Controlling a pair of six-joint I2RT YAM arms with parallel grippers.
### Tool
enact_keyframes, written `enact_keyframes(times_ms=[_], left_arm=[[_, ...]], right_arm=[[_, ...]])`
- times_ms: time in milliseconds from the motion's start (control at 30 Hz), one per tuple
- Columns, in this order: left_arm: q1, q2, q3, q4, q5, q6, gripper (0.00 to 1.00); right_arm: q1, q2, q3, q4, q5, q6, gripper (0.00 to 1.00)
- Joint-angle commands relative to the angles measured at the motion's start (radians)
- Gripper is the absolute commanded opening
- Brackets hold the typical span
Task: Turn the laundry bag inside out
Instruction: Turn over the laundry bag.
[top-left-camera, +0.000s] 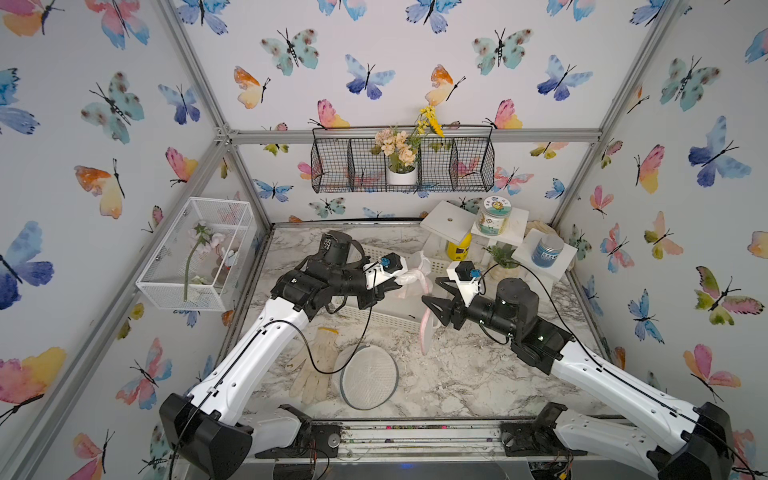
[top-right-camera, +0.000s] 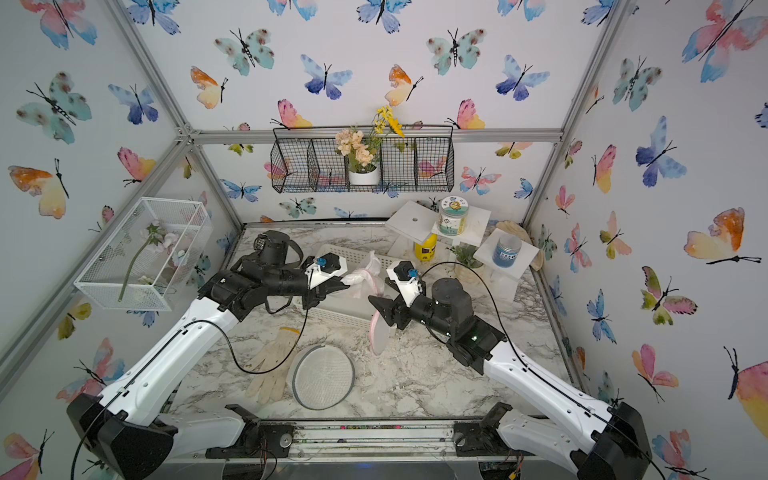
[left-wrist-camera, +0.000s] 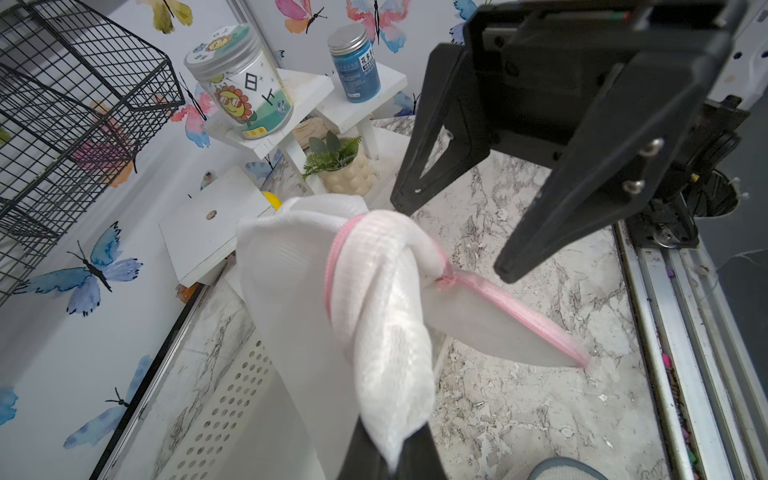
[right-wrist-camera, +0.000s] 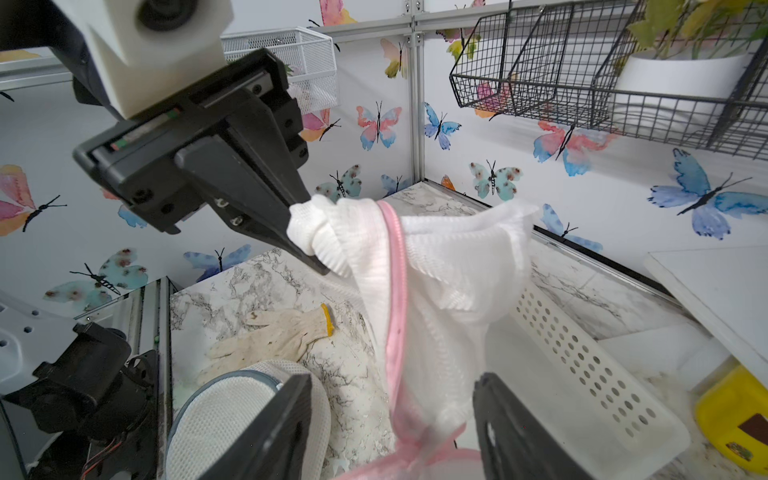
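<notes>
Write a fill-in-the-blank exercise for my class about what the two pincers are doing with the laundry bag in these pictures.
1. The left pincer is ____ on a corner of the laundry bag.
2. The right pincer stands ____, its jaws wide apart and clamping nothing.
3. The zip trim running along the white mesh bag is ____ in colour.

Missing words: shut; open; pink

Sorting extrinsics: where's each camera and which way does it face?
Top views: high in front, looking down and back over the marble tabletop; left arm, right arm show.
Left wrist: behind the shut left claw, facing the white mesh laundry bag with pink zipper it pinches.
Right wrist: behind the open right claw, facing that bag.
Shared: each wrist view shows the other claw.
</notes>
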Motion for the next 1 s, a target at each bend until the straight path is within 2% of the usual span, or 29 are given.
enact_keyframes(times_ms=[0,100,267,333,500,767,967], left_arm=[[0.003,-0.023,0.02,0.031,-0.014,-0.031,0.0],[0.003,-0.021,0.026,0.038,-0.013,-0.038,0.0],[0.003,-0.025,0.031,0.037,-0.015,-0.045,0.0],[0.003,-0.029,0.033,0.035,-0.019,-0.045,0.0],[0.003,-0.038,0.034,0.012,-0.045,-0.027,0.0],[-0.008,-0.059,0.054,-0.082,-0.148,0.105,0.0],[-0.095,-0.056,0.066,-0.212,-0.273,0.247,0.0]], right_arm=[[0.038,0.024,-0.016,0.097,0.116,-0.021,0.64],[0.072,0.055,-0.016,0.122,0.211,-0.042,0.61],[0.098,0.079,-0.029,0.148,0.325,-0.062,0.46],[0.099,0.08,-0.033,0.15,0.367,-0.066,0.36],[0.099,0.05,-0.004,0.08,0.468,-0.089,0.03],[0.081,0.032,0.168,-0.153,0.48,-0.218,0.03],[0.053,0.123,0.359,-0.312,0.414,-0.334,0.03]])
